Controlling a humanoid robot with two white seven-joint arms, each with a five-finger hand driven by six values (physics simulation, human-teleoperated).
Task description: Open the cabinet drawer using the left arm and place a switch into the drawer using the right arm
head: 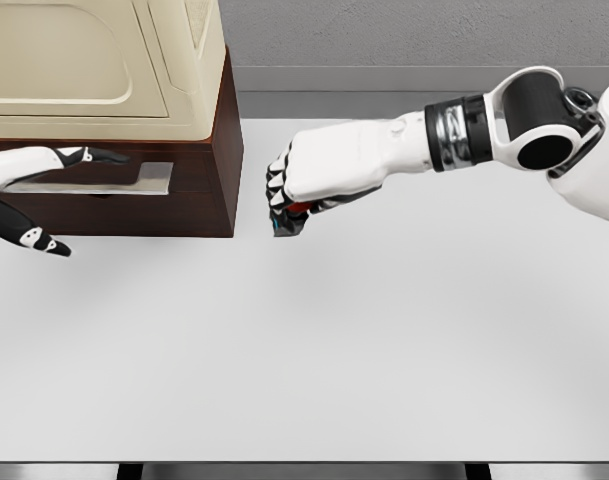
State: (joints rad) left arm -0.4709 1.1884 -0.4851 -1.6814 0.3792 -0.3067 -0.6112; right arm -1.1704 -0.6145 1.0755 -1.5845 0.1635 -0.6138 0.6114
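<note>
Fingers on my right hand (pixel 302 190) are curled tight around the switch (pixel 290 222), so only a bit of it pokes out: a sliver of red under the palm and a dark, bluish corner below the knuckles. That fist sits up off the white table (pixel 314 350), just past the right edge of the cabinet (pixel 134 110), roughly 12 o'clock from frame center, with a narrow gap between my knuckles and the brown side panel.

My left hand (pixel 34 195) is over at 9 o'clock, fingers spread and gripping nothing. One finger lies flat across the front of the drawer (pixel 104 180), its tip right by the silver handle strip (pixel 134 178), while another angles down toward 8 o'clock below the cabinet's bottom edge. Can't really tell from this angle whether the drawer is pulled out at all; its front looks flush with the dark wood to me.

Cream-colored cabinet top fills the 10 to 11 o'clock corner. Everything from 3 through 6 round to 8 o'clock is open tabletop, running down to the table's near edge at the bottom of the frame.
</note>
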